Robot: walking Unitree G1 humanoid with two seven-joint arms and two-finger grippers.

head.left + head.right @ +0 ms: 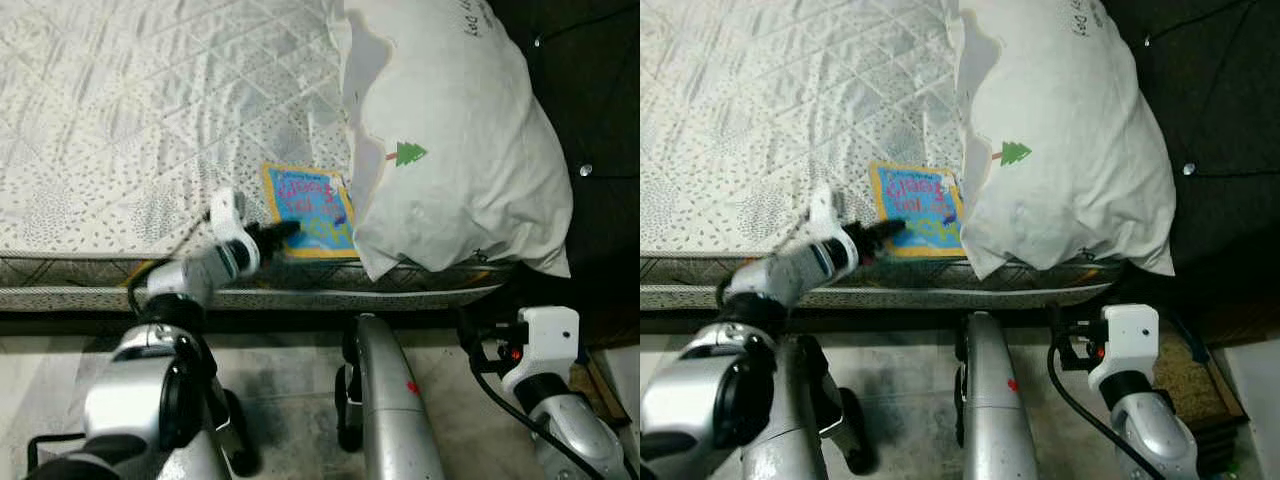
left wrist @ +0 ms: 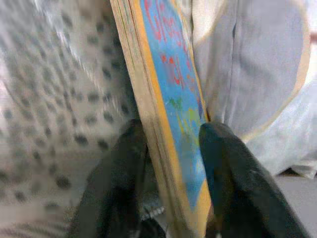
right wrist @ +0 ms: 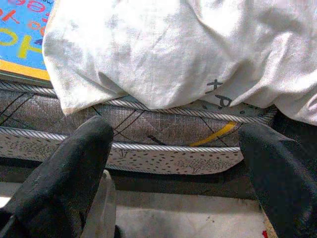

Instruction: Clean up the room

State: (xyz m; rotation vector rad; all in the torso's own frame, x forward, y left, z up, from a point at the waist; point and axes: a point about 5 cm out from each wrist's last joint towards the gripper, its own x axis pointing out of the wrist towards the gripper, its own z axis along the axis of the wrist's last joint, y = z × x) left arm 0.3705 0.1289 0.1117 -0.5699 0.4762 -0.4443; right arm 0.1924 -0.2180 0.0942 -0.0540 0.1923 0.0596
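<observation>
A quilted white mattress (image 1: 150, 110) with a speckled pattern runs across the head views, its piped grey edge (image 3: 163, 129) facing the robot. Near that front edge lies a thin picture book (image 1: 308, 208) with a blue cover, yellow border and red lettering, flat on the mattress, with its far side just beside a large white pillow (image 1: 450, 140). The pillow carries a small green tree print (image 1: 410, 153) and overhangs the mattress edge a little. The left gripper (image 1: 285, 232) reaches over the mattress edge to the book's near corner; in the left wrist view its two black fingers (image 2: 119, 183) sit on either side of the book (image 2: 171, 124), one at the blue cover and one at the underside, open around it near the corner, with the stack of page edges visible between them. The right gripper (image 3: 173, 163) hangs in front of the bed side, its fingers (image 3: 69, 173) spread wide apart with nothing between them, pointed at the mattress edge below the pillow (image 3: 188, 49). The pale tiled floor (image 1: 290, 390) lies below, and the bed's dark tufted headboard (image 1: 590, 90) rises behind the pillow at the right.
</observation>
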